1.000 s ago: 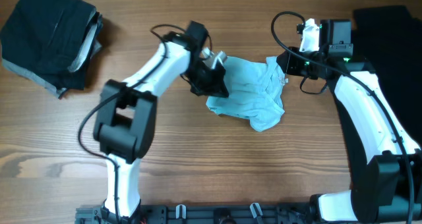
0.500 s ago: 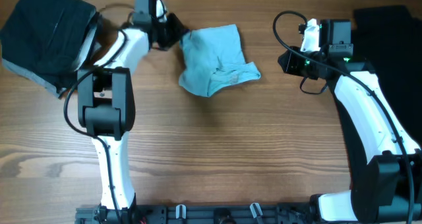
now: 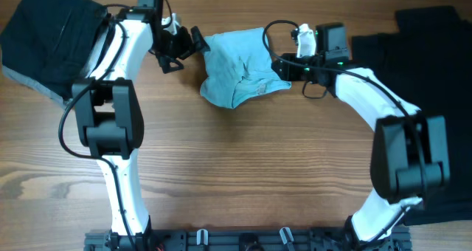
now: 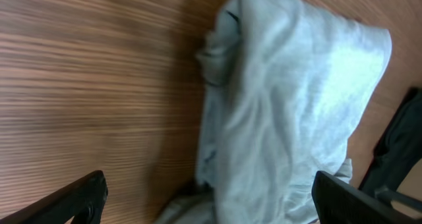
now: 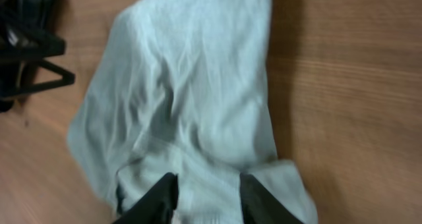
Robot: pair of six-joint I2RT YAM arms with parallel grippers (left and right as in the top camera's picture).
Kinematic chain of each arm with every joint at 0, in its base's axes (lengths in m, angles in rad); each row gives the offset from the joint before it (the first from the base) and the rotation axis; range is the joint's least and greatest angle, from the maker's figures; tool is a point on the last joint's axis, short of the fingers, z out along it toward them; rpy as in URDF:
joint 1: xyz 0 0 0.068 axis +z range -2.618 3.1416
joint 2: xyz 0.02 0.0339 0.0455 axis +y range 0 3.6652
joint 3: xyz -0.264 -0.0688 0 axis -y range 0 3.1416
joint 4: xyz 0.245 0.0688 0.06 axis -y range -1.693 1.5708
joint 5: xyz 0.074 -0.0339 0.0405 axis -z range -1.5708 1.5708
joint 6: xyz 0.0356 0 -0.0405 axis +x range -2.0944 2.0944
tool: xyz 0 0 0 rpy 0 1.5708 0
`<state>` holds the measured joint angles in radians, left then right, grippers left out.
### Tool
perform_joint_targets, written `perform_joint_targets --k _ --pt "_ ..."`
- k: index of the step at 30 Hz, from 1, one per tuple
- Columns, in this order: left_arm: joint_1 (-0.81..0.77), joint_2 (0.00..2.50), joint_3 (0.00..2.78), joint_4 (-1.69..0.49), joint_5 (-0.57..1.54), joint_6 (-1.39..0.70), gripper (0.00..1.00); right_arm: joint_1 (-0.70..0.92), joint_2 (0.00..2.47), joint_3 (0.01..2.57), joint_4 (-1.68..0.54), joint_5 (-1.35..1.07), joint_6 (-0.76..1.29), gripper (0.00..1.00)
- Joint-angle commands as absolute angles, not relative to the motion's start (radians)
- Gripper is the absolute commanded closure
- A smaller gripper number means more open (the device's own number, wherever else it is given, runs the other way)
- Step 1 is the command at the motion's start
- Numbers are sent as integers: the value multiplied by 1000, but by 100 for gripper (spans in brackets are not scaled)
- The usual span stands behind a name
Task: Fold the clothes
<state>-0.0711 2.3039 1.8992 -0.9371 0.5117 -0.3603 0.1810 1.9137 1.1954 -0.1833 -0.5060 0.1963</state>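
Note:
The clothes in play are a pale blue-green T-shirt (image 3: 240,70), bunched on the wood between both arms. My left gripper (image 3: 186,50) sits just left of the shirt's upper left corner, open wide. In the left wrist view its fingertips (image 4: 79,197) stand far apart, with the shirt (image 4: 290,118) ahead and nothing pinched. My right gripper (image 3: 285,66) is at the shirt's right edge. In the right wrist view its fingers (image 5: 157,199) are parted and straddle a flat strip of the shirt (image 5: 191,92).
A folded black and grey pile (image 3: 51,40) lies at the back left corner. A large black T-shirt (image 3: 431,74) is spread along the right side. The wooden table (image 3: 243,170) runs to the rail at the front edge.
The left gripper dragged the shirt up and left, then let go, opened wide and drew back slightly. The right arm swung left onto the shirt's right edge, its jaws widening.

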Motion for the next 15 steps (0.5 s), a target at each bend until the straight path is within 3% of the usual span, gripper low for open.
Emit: perform_joint_targets --k 1,7,13,15 --pt "-88 2287 1891 -986 504 -291 0 207 2025 1202 -105 -543 203 55" --pt "-180 2288 1735 -908 513 -292 0 208 2115 1202 -131 -532 216 54" --pt "-241 2295 1590 -657 609 -331 22 208 2115 1202 -175 -532 216 55" --pt "-258 2295 1575 -599 551 -333 50 210 2115 1202 -187 -532 216 56"
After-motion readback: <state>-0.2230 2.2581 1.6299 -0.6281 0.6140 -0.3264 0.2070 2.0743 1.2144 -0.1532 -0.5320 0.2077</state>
